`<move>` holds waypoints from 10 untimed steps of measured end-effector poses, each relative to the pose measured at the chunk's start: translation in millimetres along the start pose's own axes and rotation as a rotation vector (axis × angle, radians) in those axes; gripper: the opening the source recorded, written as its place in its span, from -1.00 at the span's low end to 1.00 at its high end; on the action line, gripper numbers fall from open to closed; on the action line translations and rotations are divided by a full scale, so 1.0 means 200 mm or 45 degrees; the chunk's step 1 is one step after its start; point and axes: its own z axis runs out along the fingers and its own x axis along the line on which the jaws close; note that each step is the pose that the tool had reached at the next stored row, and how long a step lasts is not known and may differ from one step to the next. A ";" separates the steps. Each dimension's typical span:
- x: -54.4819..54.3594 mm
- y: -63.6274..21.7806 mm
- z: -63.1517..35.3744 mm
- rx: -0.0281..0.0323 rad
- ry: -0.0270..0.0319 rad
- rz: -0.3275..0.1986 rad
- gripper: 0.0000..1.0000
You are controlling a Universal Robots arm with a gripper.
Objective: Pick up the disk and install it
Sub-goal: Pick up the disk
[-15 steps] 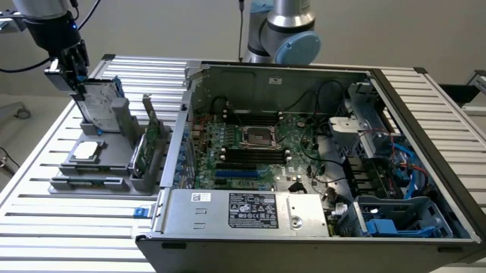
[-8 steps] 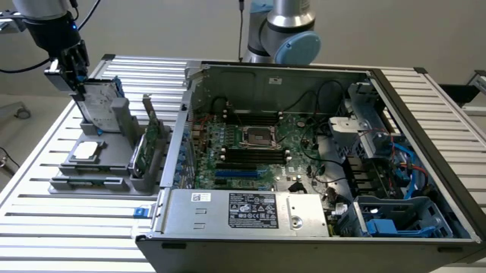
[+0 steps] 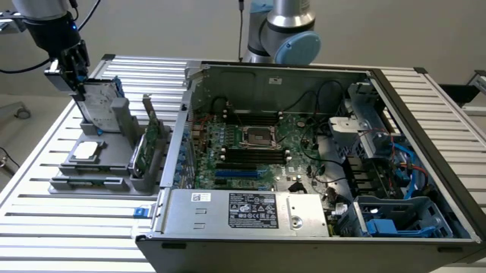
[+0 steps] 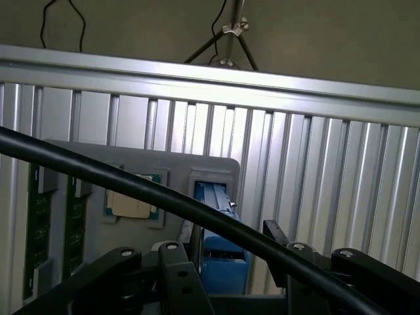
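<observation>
**Pick-up not yet made; install all to do**

- Desk [image 3: 45,227]: slatted metal, carries everything.
- Computer case [image 3: 288,77]: fills the centre and right of the exterior view, side panel off, boards and cables exposed. A blue bay [image 3: 402,219] at the lower right looks vacant, and I see no disk seated there. Judged: nothing installed.
- Grey holder [image 3: 83,185]: left of the case.
- Disk [image 3: 100,99]: in the upper left of the exterior view, upright in the holder's rear slot. It has not been lifted.
- Fingers [image 3: 74,74]: at the disk's top edge, spread wide apart. In the wrist view the blue-framed disk [image 4: 220,256] sits between them. No clamp is visible. Whether a finger touches it, I cannot tell.
- Green card [image 3: 152,131] and square chip [image 3: 85,149]: in their own slots, untouched.
</observation>
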 end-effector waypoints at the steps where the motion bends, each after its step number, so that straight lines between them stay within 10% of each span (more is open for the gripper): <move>1: 0.00 0.000 0.000 0.0004 0.0001 0.000 0.07; 10: 0.00 0.001 0.001 0.0061 0.0006 0.001 0.07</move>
